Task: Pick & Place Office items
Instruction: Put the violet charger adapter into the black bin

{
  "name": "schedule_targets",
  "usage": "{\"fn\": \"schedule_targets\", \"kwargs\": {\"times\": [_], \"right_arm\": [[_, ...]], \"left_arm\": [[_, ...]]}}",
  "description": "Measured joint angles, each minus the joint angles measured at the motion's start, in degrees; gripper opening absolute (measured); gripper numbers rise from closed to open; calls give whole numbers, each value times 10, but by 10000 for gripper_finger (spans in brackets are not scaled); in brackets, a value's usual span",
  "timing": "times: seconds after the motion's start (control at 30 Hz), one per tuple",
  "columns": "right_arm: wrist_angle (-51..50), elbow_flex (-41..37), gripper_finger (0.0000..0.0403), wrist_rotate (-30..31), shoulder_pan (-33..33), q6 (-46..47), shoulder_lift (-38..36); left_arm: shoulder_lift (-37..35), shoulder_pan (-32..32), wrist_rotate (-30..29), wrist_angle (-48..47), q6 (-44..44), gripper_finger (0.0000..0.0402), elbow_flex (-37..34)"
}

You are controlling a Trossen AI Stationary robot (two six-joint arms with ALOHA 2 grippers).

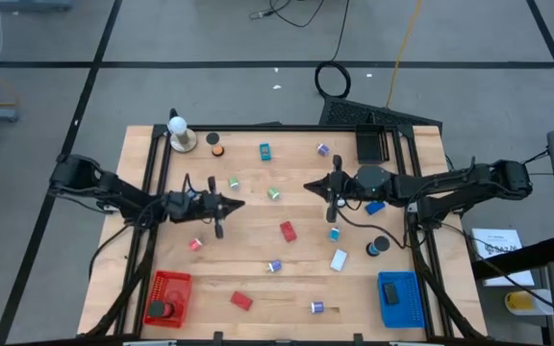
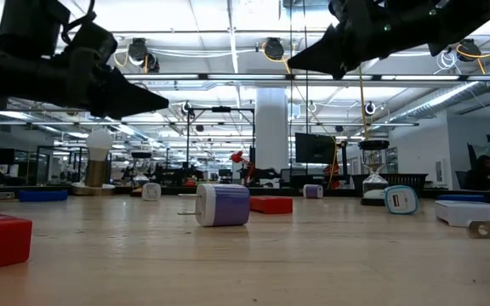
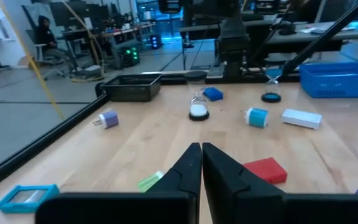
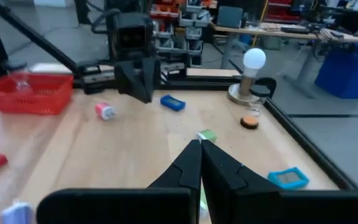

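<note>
Small office items lie scattered on the wooden table [image 1: 258, 288]: a red block [image 1: 288, 231] near the middle, a green bit [image 1: 273, 193], a teal piece [image 1: 264, 151], a white block [image 1: 339, 259], a blue block [image 1: 374, 206] and a black-capped sand timer. My left gripper [image 1: 238, 204] hovers left of centre, shut and empty, pointing right; in its wrist view [image 3: 201, 149] the red block [image 3: 266, 169] and a green bit [image 3: 149, 182] lie just ahead. My right gripper [image 1: 308, 185] hovers right of centre, shut and empty, pointing left [image 4: 200, 144] over a green bit [image 4: 207, 135].
A red mesh basket [image 1: 168, 296] stands at the near left corner and a blue one [image 1: 399, 298] at the near right. A white ball on a tan base [image 1: 179, 135] and a black tray [image 1: 373, 144] sit along the far edge. Both grippers [image 2: 162, 104] [image 2: 293, 65] hang well above the tabletop.
</note>
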Motion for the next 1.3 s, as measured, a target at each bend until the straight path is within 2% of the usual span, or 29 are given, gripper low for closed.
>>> {"fn": "schedule_targets", "kwargs": {"times": [0.17,0.4,0.5,0.6,0.7,0.87,0.97,1.17,1.3], "right_arm": [[-5,0,4,22,0,17,0],[-44,0,4,174,0,70,0],[-101,16,4,214,-3,75,0],[-202,63,3,244,-29,105,0],[-300,101,1,232,-86,162,5],[-332,112,1,145,-167,197,27],[-346,112,1,119,-188,202,46],[-350,115,1,117,-199,207,78],[-400,149,8,91,-216,209,99]], "left_arm": [[0,27,42,-7,-1,4,0],[0,29,47,-14,-15,26,0],[0,29,47,-23,-14,22,0],[0,29,47,-26,-15,10,0],[0,29,46,-33,-16,4,0],[0,29,46,-39,-23,23,0],[0,29,46,-43,-23,29,0],[0,29,44,-46,-23,30,0],[0,29,44,-46,-24,30,0]]}}
